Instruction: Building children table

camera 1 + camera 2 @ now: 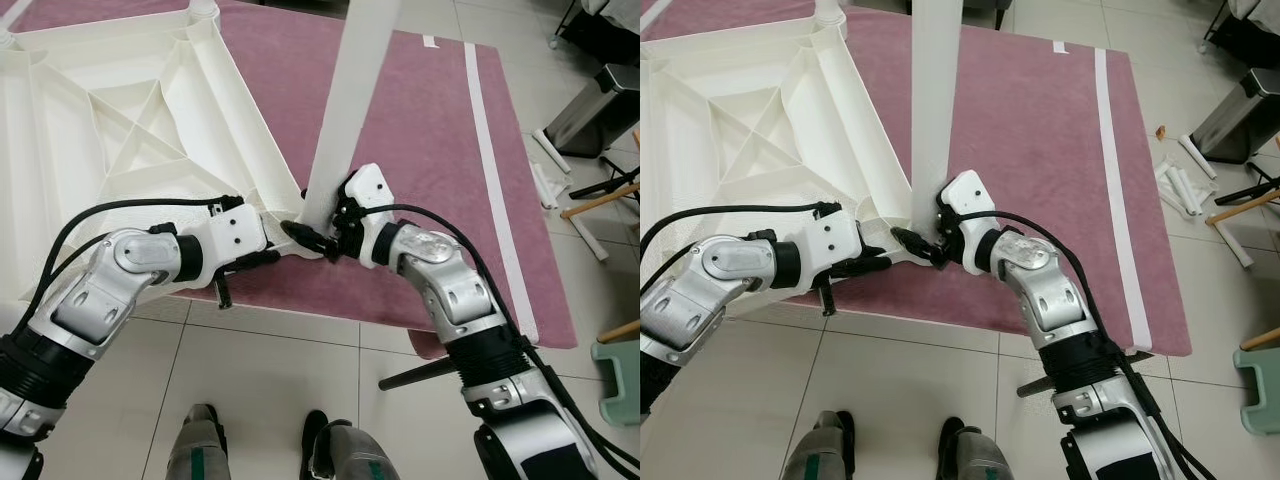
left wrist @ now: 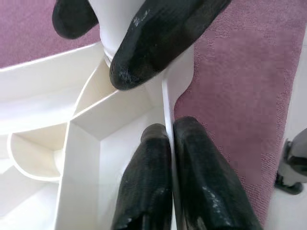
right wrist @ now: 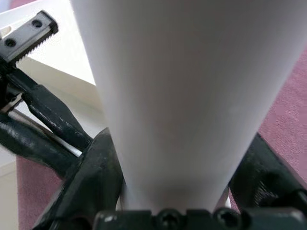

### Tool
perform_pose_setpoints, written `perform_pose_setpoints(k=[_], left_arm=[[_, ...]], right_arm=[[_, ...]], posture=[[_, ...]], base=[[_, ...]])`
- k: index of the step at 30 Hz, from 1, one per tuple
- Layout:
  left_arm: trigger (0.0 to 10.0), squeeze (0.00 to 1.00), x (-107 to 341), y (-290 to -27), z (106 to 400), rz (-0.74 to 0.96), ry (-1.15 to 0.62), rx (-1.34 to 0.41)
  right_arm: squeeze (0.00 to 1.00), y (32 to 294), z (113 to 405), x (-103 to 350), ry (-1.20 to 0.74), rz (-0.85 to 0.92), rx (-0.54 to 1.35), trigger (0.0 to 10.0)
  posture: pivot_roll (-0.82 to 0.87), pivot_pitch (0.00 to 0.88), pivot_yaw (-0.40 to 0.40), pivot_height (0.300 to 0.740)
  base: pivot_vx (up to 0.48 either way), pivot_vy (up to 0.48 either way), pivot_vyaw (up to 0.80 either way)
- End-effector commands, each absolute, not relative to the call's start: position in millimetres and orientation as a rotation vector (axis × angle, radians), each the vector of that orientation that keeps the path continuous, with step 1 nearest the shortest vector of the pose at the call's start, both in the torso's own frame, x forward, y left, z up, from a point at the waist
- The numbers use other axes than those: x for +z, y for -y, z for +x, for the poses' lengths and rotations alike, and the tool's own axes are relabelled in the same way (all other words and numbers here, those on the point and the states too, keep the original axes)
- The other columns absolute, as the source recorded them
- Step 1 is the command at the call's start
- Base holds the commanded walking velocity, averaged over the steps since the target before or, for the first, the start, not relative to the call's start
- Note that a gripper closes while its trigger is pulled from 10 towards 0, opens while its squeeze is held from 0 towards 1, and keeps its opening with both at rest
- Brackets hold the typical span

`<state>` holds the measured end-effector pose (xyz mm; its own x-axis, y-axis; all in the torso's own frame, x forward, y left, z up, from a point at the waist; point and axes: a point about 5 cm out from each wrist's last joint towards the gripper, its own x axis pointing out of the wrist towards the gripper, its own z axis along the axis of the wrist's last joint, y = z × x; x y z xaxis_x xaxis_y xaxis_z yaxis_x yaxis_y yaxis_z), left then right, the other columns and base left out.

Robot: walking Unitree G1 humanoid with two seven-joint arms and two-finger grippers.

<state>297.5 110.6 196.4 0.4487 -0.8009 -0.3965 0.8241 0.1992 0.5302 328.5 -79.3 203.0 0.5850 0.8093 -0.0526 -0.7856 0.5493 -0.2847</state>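
Note:
The white plastic table top (image 1: 120, 120) lies upside down on a purple rug, its ribbed underside facing up. A long white leg (image 1: 345, 110) stands upright in the socket at the top's near right corner. My right gripper (image 1: 312, 236) is shut on the leg just above its base; in the right wrist view the leg (image 3: 177, 96) runs between the two black fingers (image 3: 93, 182). My left gripper (image 2: 170, 132) is shut on the thin rim wall (image 2: 165, 96) of the table top right beside that corner, and from the head camera it (image 1: 262, 258) sits left of the leg.
The rug (image 1: 430, 150) with a white stripe ends near my feet (image 1: 200, 440) on the tiled floor. To the right stand a grey bin (image 1: 595, 110), loose white tubes (image 1: 545, 180), wooden chair legs and a green stool (image 1: 620, 375). A dark rod (image 1: 415, 375) lies under my right arm.

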Motion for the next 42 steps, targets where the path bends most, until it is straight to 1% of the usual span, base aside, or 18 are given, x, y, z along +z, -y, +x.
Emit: perform_pose_setpoints(k=[1, 2, 3, 4, 5, 11, 12, 14, 15, 19, 21, 22, 29, 35, 37, 40, 41, 42], left_arm=[[10.0, 1.0, 195, -93, 295, 0.782, 0.025, -1.179], [10.0, 1.0, 195, -93, 295, 0.782, 0.025, -1.179], [10.0, 1.0, 194, -93, 297, 0.777, 0.024, -1.158], [10.0, 1.0, 194, -93, 297, 0.777, 0.024, -1.158], [10.0, 1.0, 194, -92, 298, 0.751, 0.026, -1.155], [10.0, 1.0, 204, -96, 296, 0.672, 0.071, -1.121], [10.0, 0.0, 210, -100, 295, 0.637, 0.096, -1.105], [10.0, 0.0, 212, -102, 295, 0.623, 0.107, -1.099], [10.0, 0.0, 216, -104, 295, 0.598, 0.12, -1.082], [10.0, 0.0, 223, -112, 293, 0.557, 0.148, -1.035], [10.0, 0.0, 225, -117, 291, 0.547, 0.153, -1.011], [10.0, 0.0, 226, -120, 290, 0.537, 0.158, -0.991], [10.0, 0.0, 232, -134, 277, 0.506, 0.167, -0.941], [10.0, 0.0, 227, -144, 267, 0.478, 0.147, -0.889], [10.0, 0.0, 225, -145, 266, 0.455, 0.141, -0.86], [10.0, 0.0, 216, -146, 264, 0.43, 0.111, -0.812], [10.0, 0.0, 208, -147, 263, 0.41, 0.086, -0.759], [10.0, 0.0, 208, -147, 263, 0.41, 0.086, -0.759]], right_arm=[[0.0, 74, 325, 191, 0.055, -0.289, 0.955, 10.0], [0.0, 74, 325, 191, 0.055, -0.289, 0.955, 10.0], [0.1, 74, 325, 189, 0.047, -0.283, 0.942, 10.0], [0.1, 74, 325, 189, 0.047, -0.283, 0.942, 10.0], [0.0, 72, 322, 185, 0.039, -0.272, 0.934, 10.0], [0.0, 78, 314, 176, 0.02, -0.25, 0.932, 10.0], [0.0, 82, 314, 173, 0.02, -0.244, 0.916, 10.0], [0.0, 83, 315, 173, 0.02, -0.239, 0.91, 10.0], [1.0, 85, 316, 173, 0.023, -0.214, 0.898, 10.0], [1.0, 88, 318, 176, 0.042, -0.16, 0.869, 10.0], [1.0, 88, 313, 180, 0.071, -0.116, 0.911, 10.0], [0.0, 88, 308, 182, 0.08, -0.092, 0.953, 10.0], [0.0, 100, 286, 180, 0.052, -0.092, 1.079, 10.0], [0.0, 117, 274, 170, 0.0, -0.119, 1.076, 10.0], [0.0, 121, 273, 167, -0.011, -0.116, 1.059, 10.0], [0.0, 132, 274, 162, -0.02, -0.09, 0.956, 10.0], [0.0, 140, 275, 158, -0.028, -0.064, 0.879, 10.0], [0.0, 140, 275, 158, -0.028, -0.064, 0.879, 10.0]], posture=[[0.18, 0.232, -0.056, 0.74], [0.18, 0.232, -0.056, 0.74], [0.18, 0.232, -0.055, 0.74], [0.18, 0.232, -0.055, 0.74], [0.17, 0.233, -0.044, 0.74], [0.16, 0.225, -0.031, 0.74], [0.16, 0.223, -0.028, 0.74], [0.16, 0.223, -0.028, 0.74], [0.16, 0.221, -0.027, 0.74], [0.16, 0.22, -0.027, 0.74], [0.16, 0.214, -0.031, 0.74], [0.17, 0.212, -0.033, 0.74], [0.17, 0.203, -0.04, 0.74], [0.16, 0.193, -0.044, 0.74], [0.16, 0.191, -0.044, 0.74], [0.16, 0.187, -0.044, 0.74], [0.15, 0.182, -0.044, 0.74], [0.15, 0.182, -0.044, 0.74]], base=[[0.0, 0.0, 0.0], [0.0, 0.0, 0.0], [0.0, 0.0, 0.0], [0.0, 0.0, 0.0], [0.0, 0.0, 0.0], [0.0, 0.0, 0.0], [0.0, 0.0, 0.0], [0.0, 0.0, 0.0], [0.0, 0.0, 0.0], [0.0, 0.0, 0.0], [0.0, 0.0, 0.0], [0.0, 0.0, 0.0], [0.0, 0.0, 0.0], [0.0, 0.0, 0.0], [0.0, 0.0, 0.0], [0.0, 0.0, 0.0], [0.0, 0.0, 0.0], [0.0, 0.0, 0.0]])
